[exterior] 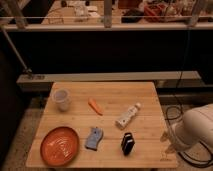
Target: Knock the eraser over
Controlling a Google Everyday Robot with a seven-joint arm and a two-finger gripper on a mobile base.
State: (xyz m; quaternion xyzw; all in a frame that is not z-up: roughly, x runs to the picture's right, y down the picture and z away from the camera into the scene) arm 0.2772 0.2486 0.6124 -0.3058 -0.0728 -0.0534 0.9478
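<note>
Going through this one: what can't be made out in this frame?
1. The gripper, camera view: it is beside the right edge of the table, apart from the eraser. Open or shut is hard to make out, since it merges with the white arm.
2. The arm: cut off by the right edge.
3. The clutter behind the rail: cut off by the top edge, too dim to name.

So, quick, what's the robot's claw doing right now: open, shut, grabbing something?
Gripper: by the table's right edge, apart from the eraser; it is about half open and closing, holding nothing.
</note>
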